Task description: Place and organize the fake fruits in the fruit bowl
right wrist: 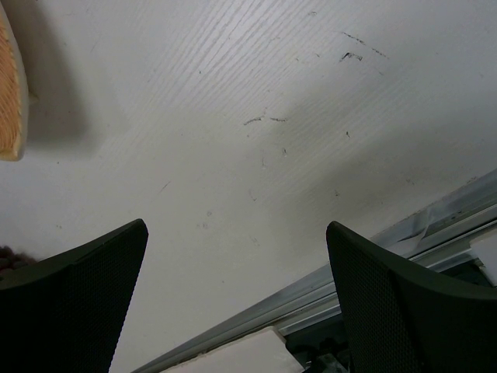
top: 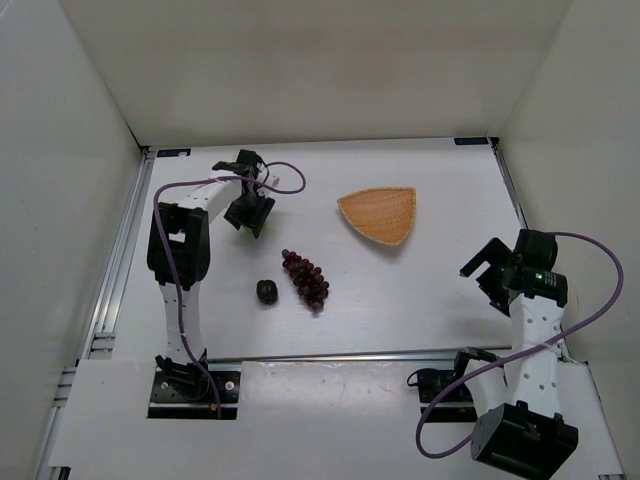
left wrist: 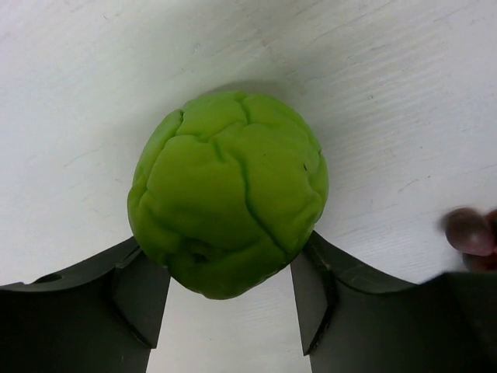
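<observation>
The green cabbage [left wrist: 229, 190] sits between my left gripper's [left wrist: 227, 268] two fingers, which press on its near sides over the white table. In the top view this gripper [top: 250, 213] is at the far left and hides the cabbage. The dark red grape bunch [top: 305, 277] lies mid-table, and a few grapes show at the left wrist view's right edge. The small dark round fruit [top: 266, 291] lies just left of the bunch. The empty wicker fruit bowl [top: 378, 213] is at the far centre-right. My right gripper [top: 486, 280] hangs open and empty at the right, away from the bowl.
White walls enclose the table on the left, back and right. A metal rail [top: 115, 290] runs along the left edge and another [right wrist: 365, 268] along the near edge. The bowl's rim [right wrist: 9, 93] shows at the left edge of the right wrist view.
</observation>
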You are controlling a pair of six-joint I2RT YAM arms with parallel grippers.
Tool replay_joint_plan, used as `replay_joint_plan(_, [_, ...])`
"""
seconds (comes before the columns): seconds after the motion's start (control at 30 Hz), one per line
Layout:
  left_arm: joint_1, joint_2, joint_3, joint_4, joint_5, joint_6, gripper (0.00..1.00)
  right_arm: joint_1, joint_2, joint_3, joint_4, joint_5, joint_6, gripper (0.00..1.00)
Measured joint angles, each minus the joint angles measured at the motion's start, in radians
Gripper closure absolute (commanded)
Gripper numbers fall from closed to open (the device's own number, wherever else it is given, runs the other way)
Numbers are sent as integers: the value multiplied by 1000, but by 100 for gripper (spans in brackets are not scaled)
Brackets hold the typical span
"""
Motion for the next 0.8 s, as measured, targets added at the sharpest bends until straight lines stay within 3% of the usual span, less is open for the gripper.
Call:
replay_joint_plan(0.07, [-3, 0, 4, 4, -10, 8, 49, 0, 13, 0, 0, 0, -3, 0])
replay_joint_plan(0.17, [-11, 0, 8, 8, -23, 14, 58, 0, 28, 0, 0, 2, -7, 0])
replay_joint_plan(0.33, [-65, 2, 105, -20, -34, 31, 54, 0, 39, 0, 0, 2, -14, 0])
replay_joint_plan(0.6, [-345, 99, 536, 23, -2, 77, 53, 0, 67, 0, 11, -2, -17, 0])
replay_joint_plan(0.8, [-501, 249, 601, 71, 52, 109, 50, 0, 75, 0, 24, -9, -17, 0])
